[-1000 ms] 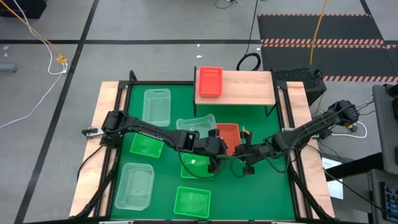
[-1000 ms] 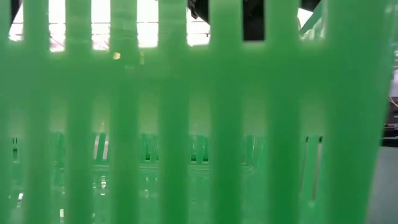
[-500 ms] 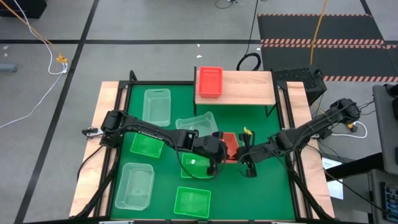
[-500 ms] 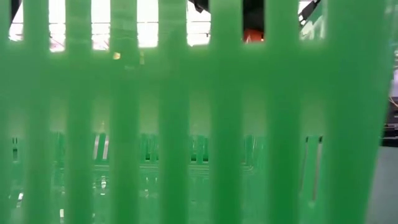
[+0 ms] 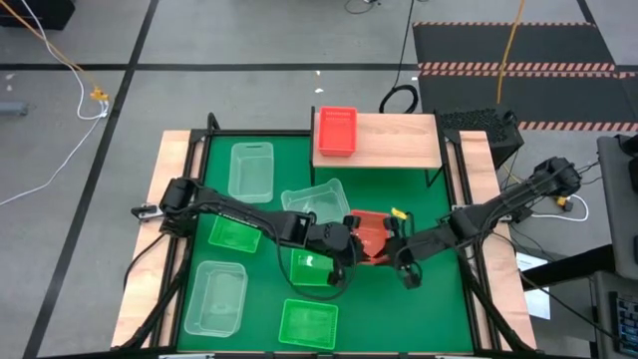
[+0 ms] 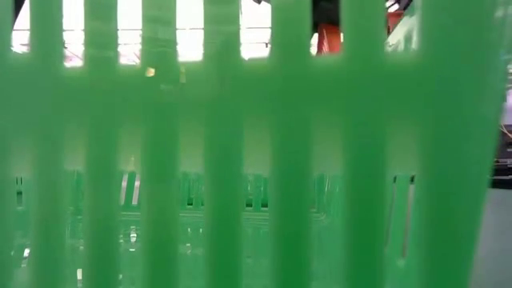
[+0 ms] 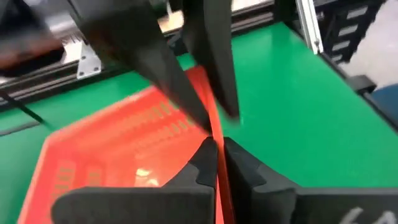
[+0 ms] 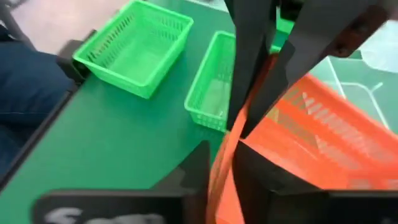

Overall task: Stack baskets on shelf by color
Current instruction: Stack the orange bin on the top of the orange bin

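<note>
An orange-red basket hangs tilted over the middle of the green mat, between my two grippers. My left gripper, reaching in from the table's left, is shut on one of its walls. My right gripper, reaching in from the right, is open, with one finger on each side of the same wall. A second orange-red basket sits on the left end of the shelf. Green baskets and clear baskets lie on the mat. My left gripper pinches one wall of the orange-red basket at its rim, one finger inside the basket and one outside. The fingers slant down from the table's left and lie along the wall. The basket is tilted. My right gripper straddles that wall; whether it touches, I cannot tell.
A green basket stands right in front of the low camera and fills that view. Another clear basket lies just beyond my grippers, and one lies at the near left. The right part of the shelf top is bare wood.
The orange-red basket has come up off the mat and tipped; its orange now shows higher through the slats in the low view. My right gripper has risen with it.
</note>
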Robot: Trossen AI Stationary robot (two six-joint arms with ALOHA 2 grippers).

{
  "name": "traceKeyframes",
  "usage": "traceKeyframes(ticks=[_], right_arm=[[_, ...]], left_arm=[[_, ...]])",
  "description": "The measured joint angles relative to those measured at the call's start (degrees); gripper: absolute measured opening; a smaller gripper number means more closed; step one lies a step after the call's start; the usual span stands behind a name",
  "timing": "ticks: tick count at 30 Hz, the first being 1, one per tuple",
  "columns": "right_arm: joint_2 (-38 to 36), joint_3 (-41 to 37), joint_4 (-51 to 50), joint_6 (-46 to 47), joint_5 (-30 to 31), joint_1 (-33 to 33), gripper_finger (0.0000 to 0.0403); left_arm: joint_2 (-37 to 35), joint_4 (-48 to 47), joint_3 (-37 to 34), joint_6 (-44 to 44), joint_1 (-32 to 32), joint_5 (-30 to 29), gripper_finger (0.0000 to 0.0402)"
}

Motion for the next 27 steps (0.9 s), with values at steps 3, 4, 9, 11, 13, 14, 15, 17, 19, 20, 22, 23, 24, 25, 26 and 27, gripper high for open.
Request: traceKeyframes(ticks=[3, 4, 9, 11, 13, 14, 15, 17, 19, 20, 22, 23, 24, 25, 26, 27], right_arm=[[-5.0, 0.2, 0.2, 1.2, 1.7, 0.2, 0.0101], [-7.3, 0.3, 0.2, 1.3, 2.8, 0.2, 0.0109], [-19.9, 0.2, 2.0, -2.2, 8.3, 0.8, 0.0125], [-24.3, 0.2, 3.3, -3.3, 11.0, 0.9, 0.0125], [-27.6, 0.2, 3.3, -4.3, 13.2, 0.9, 0.0123], [-28.7, -0.1, 3.4, -4.8, 14.2, 0.9, 0.0122], [-29.8, -0.7, 4.1, -5.3, 15.1, 0.9, 0.012], [-31.4, -3.0, 7.3, -7.0, 16.1, 0.8, 0.0118], [-32.4, -6.3, 12.2, -9.5, 15.6, 0.8, 0.0117], [-32.6, -7.9, 15.6, -11.0, 15.5, 0.8, 0.0117], [-32.9, -11.1, 22.5, -14.1, 15.5, 0.8, 0.0117], [-32.8, -12.6, 26.0, -15.6, 15.5, 0.8, 0.0117], [-32.8, -14.0, 29.6, -17.0, 15.5, 0.8, 0.0117], [-32.8, -15.3, 33.1, -18.6, 15.5, 0.8, 0.0117], [-32.7, -16.4, 36.4, -20.0, 15.5, 0.8, 0.0117], [-32.7, -17.1, 38.8, -21.0, 15.5, 0.8, 0.0117]], left_arm=[[-1.1, -2.8, -0.4, 3.1, -0.4, -0.8, 0.0007], [-1.4, -3.2, -0.4, 4.4, -0.6, -1.3, 0.0007], [-6.9, -6.6, -0.1, 11.4, -1.5, -11.5, 0.0006], [-9.2, -8.3, -0.1, 13.8, -1.5, -13.9, 0.0006], [-12.1, -8.9, -0.2, 16.2, -1.1, -16.1, 0.0007], [-13.7, -9.0, -0.2, 17.6, -0.8, -17.1, 0.0007], [-15.7, -8.8, -0.2, 19.4, -0.2, -18.0, 0.0006], [-19.5, -9.6, 0.0, 22.4, 2.0, -19.2, 0.0005], [-22.0, -10.6, 0.0, 24.3, 5.8, -18.8, 0.0006], [-23.1, -11.2, 0.0, 25.2, 8.2, -17.0, 0.0006], [-24.0, -11.7, -0.1, 26.7, 13.8, -11.5, 0.0006], [-24.1, -10.5, -0.1, 27.3, 16.6, -8.4, 0.0005], [-24.1, -10.0, 0.0, 27.7, 19.7, -5.9, 0.0005], [-24.1, -10.1, 0.0, 28.3, 22.6, -3.2, 0.0005], [-23.5, -10.1, 0.0, 28.7, 25.3, -0.8, 0.0005], [-22.5, -9.2, 0.0, 29.2, 27.8, 1.3, 0.0006]])
